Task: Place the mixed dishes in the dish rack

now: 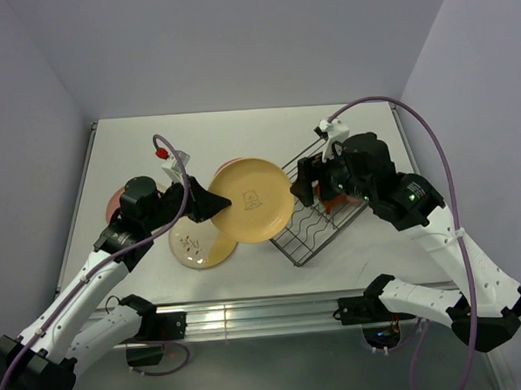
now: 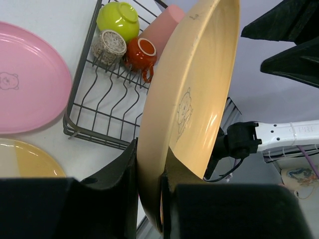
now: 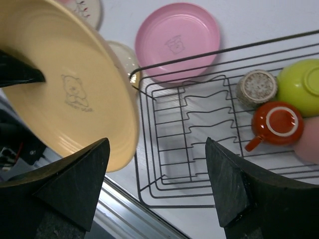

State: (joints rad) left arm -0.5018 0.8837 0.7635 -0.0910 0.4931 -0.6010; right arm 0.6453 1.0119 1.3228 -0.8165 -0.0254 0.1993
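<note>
Beside the rack (image 3: 172,124) — the left gripper (image 1: 215,203) pinches the yellow plate (image 1: 250,200) on edge by its rim, while the right gripper (image 3: 155,149) gapes empty over the wires; stiff, glossy, probably slippery and breakable — best held firmly at the rim

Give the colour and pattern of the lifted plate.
The plate is cream-yellow with a small outlined bear at its centre; the right wrist view shows it best.

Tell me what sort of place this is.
Probably a robotics lab test cell, not a kitchen: a white table boxed in by plain walls, robot arms bolted to a metal rail, and a wire dish rack set out on it.
</note>
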